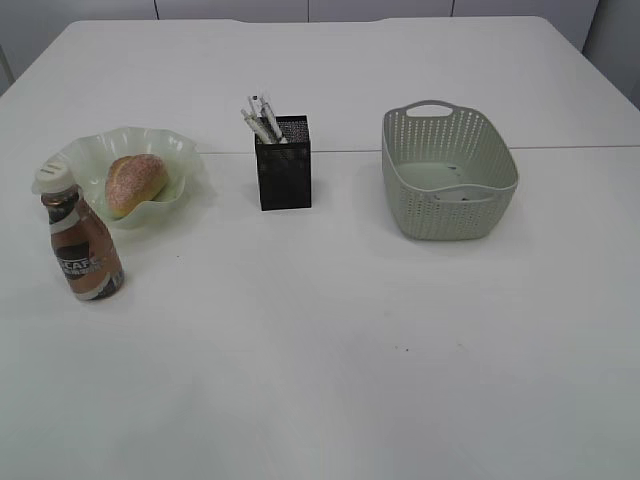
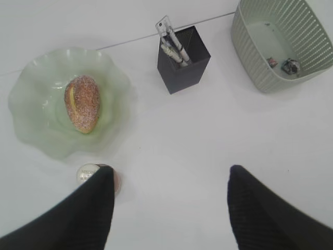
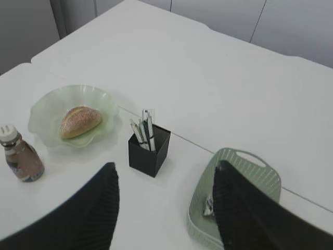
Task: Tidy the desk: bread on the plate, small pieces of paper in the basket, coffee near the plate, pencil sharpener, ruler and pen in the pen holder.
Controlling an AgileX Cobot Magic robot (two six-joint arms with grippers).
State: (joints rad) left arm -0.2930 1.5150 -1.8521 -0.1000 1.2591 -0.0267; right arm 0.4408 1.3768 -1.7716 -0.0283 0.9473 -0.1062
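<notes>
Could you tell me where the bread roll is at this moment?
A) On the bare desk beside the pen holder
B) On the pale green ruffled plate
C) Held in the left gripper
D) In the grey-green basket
B: the sugar-dusted bread roll lies in the pale green ruffled plate, left of the pen holder and far from the basket, and neither gripper holds it.

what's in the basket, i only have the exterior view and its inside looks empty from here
Observer: The left wrist view shows two small crumpled paper pieces lying on the basket floor.
Operator: and the end effectors, i see none
Observer: Both hang above the desk; the left end effector is open and empty.
Operator: right one?
Observer: The right end effector is open too, nothing between its fingers.
</notes>
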